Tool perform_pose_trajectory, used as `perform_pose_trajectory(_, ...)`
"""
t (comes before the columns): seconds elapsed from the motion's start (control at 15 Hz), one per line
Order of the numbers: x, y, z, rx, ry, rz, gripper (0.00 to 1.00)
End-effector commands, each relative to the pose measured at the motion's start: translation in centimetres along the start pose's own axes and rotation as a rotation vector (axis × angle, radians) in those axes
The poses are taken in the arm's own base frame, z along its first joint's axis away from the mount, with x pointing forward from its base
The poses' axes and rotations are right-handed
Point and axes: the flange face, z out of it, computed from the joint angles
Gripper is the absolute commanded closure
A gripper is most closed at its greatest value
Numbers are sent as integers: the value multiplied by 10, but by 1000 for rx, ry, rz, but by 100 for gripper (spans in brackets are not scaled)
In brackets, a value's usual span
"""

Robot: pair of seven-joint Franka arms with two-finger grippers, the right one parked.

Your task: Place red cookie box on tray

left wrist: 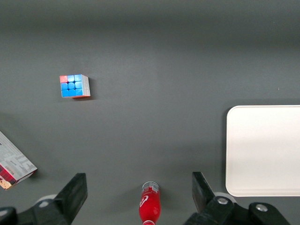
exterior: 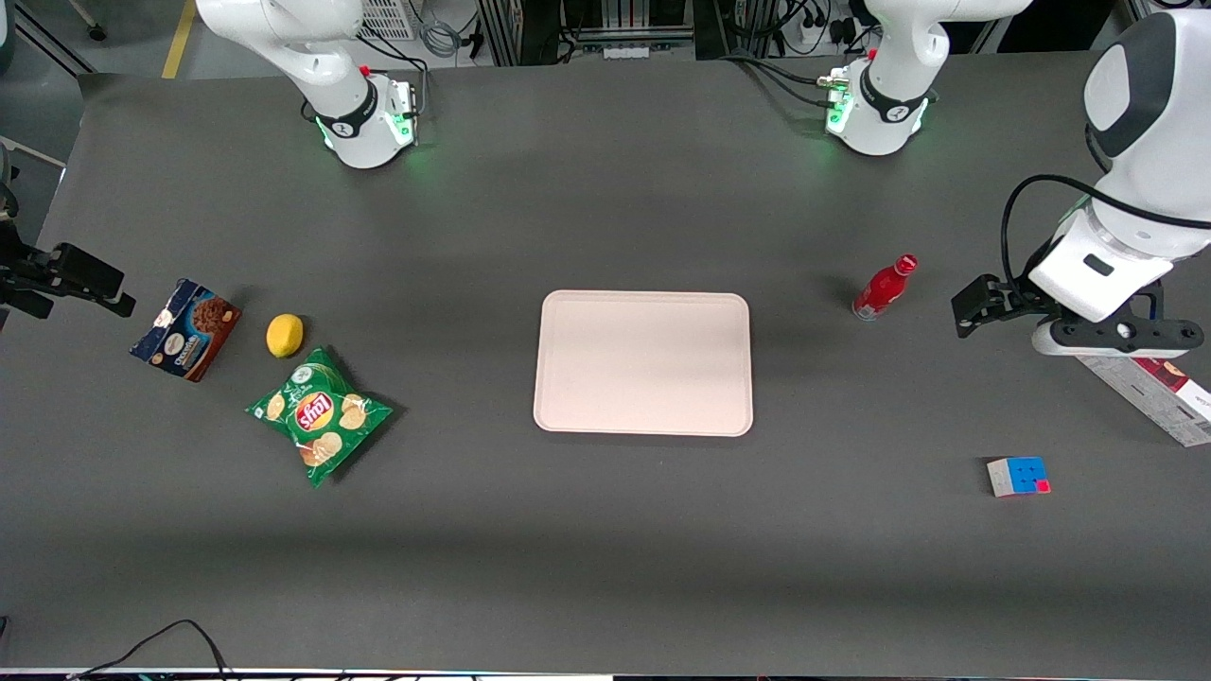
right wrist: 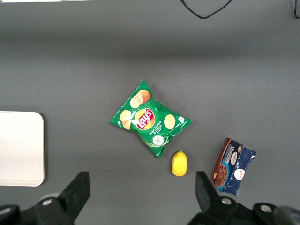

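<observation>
The red cookie box (exterior: 1152, 392) lies flat at the working arm's end of the table, showing a white printed side and a strip of dark red face; the arm's hand covers one end of it. In the left wrist view only a corner of the cookie box (left wrist: 14, 166) shows. My gripper (exterior: 1116, 342) hovers to the tray side of the box, open (left wrist: 139, 190) and holding nothing, well above the table. The pale pink tray (exterior: 643, 364) sits bare in the middle of the table, and its edge (left wrist: 262, 150) shows in the left wrist view.
A small red bottle (exterior: 885, 287) stands between the tray and my gripper. A colour cube (exterior: 1019, 476) sits nearer the front camera than the cookie box. Toward the parked arm's end lie a green chip bag (exterior: 320, 416), a lemon (exterior: 284, 335) and a blue-brown cookie box (exterior: 186, 328).
</observation>
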Motion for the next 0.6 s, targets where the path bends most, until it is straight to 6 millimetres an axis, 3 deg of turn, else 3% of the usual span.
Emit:
perform_pose_trajectory(0.0,2,3,-5,-5,-3,-16,0)
perform_pose_trajectory(0.53,4,-14,-1,4,-9,-38,0)
